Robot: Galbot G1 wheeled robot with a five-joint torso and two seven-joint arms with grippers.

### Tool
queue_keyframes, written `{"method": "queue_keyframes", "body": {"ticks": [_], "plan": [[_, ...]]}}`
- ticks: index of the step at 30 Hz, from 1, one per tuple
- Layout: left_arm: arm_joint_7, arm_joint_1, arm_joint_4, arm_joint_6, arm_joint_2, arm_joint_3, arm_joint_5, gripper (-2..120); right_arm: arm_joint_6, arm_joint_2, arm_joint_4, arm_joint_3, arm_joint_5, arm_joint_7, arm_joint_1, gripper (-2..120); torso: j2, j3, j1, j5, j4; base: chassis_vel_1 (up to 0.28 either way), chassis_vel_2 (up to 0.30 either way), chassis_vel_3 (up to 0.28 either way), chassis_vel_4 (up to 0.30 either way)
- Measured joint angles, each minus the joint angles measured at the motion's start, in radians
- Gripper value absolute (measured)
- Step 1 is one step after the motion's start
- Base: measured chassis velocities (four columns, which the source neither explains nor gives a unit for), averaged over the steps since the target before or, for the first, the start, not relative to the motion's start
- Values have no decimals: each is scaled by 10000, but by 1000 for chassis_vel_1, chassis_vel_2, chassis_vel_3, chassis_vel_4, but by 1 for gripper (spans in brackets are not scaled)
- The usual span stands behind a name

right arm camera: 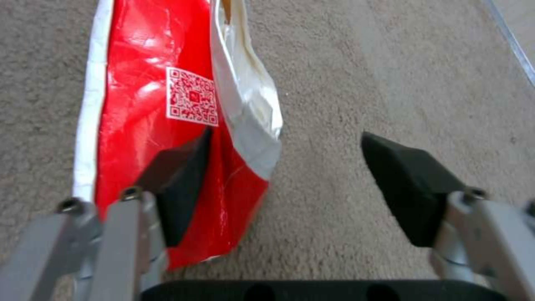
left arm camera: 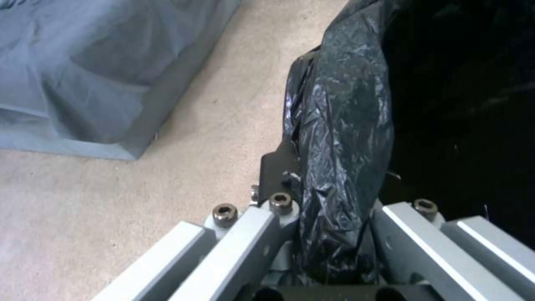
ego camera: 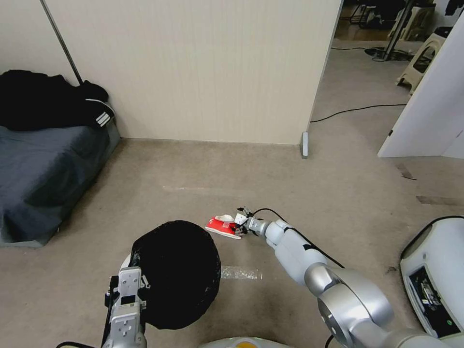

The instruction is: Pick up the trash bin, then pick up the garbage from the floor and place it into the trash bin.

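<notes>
One step of two looks done: the left gripper point(left arm camera: 329, 251) clamps the bag-lined rim of the trash bin point(ego camera: 176, 273), while at its 2 o'clock the right gripper point(right arm camera: 284, 184) straddles, jaws wide, the red-white packet point(right arm camera: 167, 125) unlifted on the floor point(ego camera: 338, 193).

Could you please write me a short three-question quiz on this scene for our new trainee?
1. True or false: the right gripper is clamped shut on the red-white packet.
2. Which thing does the left gripper hold? A) the blue bedding, B) the trash bin by its bag-covered rim, C) a bottle.
3. Fill in: the red-white packet lies on the ____, just beyond the trash bin in the head view.

Key
1. False: its fingers are spread, one over the packet and one over bare carpet.
2. B.
3. Carpet.
</notes>
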Motion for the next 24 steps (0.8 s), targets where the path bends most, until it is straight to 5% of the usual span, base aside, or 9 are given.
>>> {"method": "queue_keyframes", "body": {"ticks": [13, 17, 24], "plan": [[-19, 55, 12, -102, -59, 135, 143, 1, -2, -2, -74, -71, -250, 0, 74, 26, -1, 0, 0, 0, 0, 0, 0, 0, 0], [-28, 91, 30, -149, -68, 185, 194, 1, 20, -2, -140, -102, -436, -12, 89, 5, 0, 0, 1, 0, 0, 0, 0, 0, 0], [-36, 127, 31, -184, -71, 212, 221, 1, 35, -2, -154, -110, -509, -45, 89, 0, 0, 0, 0, 0, 0, 0, 0, 0, 0]]}}
